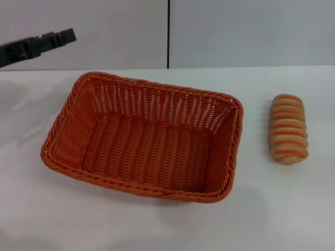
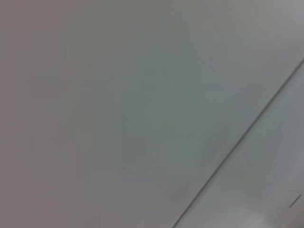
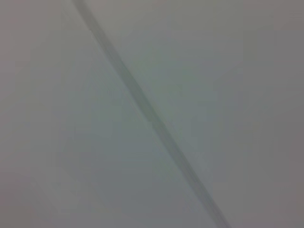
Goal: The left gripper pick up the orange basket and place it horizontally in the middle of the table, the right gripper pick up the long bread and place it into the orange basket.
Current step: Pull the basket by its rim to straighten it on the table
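The orange basket [image 1: 67, 135] rests on the white table [image 1: 167, 227] around its middle, long side across and slightly turned, with nothing inside it. The long bread [image 1: 288, 128], cream with orange-brown stripes, lies on the table to the right of the basket, a short gap away. My left gripper [image 1: 64, 36] hangs in the air at the far left, above and behind the basket's left end, touching nothing. My right gripper is out of view. Both wrist views show only grey wall with a seam line.
A light grey wall with a dark vertical seam [image 1: 168, 34] stands behind the table. White tabletop shows in front of the basket and around the bread.
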Robot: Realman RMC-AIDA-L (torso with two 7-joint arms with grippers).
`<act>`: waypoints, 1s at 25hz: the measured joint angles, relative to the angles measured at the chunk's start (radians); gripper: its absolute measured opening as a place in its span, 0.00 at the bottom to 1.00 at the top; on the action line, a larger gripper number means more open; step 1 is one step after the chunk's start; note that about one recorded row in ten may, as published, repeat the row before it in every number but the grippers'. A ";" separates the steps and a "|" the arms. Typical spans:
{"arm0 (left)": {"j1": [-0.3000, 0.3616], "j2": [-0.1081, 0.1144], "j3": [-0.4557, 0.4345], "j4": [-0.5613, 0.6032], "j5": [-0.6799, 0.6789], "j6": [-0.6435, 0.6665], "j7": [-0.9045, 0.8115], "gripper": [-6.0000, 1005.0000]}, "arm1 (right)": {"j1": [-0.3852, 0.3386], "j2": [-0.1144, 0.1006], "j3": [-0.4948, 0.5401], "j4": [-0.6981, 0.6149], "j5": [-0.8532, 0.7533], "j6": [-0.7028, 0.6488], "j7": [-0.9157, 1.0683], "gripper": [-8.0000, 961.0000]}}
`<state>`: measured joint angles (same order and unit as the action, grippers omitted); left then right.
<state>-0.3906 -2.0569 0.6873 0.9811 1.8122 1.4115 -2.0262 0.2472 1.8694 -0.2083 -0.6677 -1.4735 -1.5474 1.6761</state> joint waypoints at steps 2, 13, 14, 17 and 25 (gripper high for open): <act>-0.004 -0.003 0.009 -0.008 -0.049 0.004 0.062 0.78 | 0.014 -0.038 0.001 -0.090 -0.123 -0.061 0.129 0.64; -0.032 -0.005 0.043 -0.071 -0.118 -0.028 0.210 0.78 | 0.294 -0.160 -0.027 -0.276 -0.873 -0.264 0.462 0.63; -0.034 -0.005 0.043 -0.075 -0.118 -0.032 0.211 0.78 | 0.308 -0.164 -0.046 -0.263 -0.896 -0.264 0.463 0.63; -0.036 -0.003 0.044 -0.083 -0.115 -0.042 0.213 0.78 | 0.337 -0.171 -0.103 -0.234 -0.919 -0.273 0.475 0.63; -0.037 -0.002 0.051 -0.085 -0.112 -0.042 0.213 0.78 | 0.360 -0.171 -0.114 -0.213 -0.901 -0.328 0.503 0.63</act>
<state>-0.4277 -2.0587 0.7386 0.8958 1.7003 1.3700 -1.8135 0.6072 1.6981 -0.3223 -0.8812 -2.3746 -1.8759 2.1791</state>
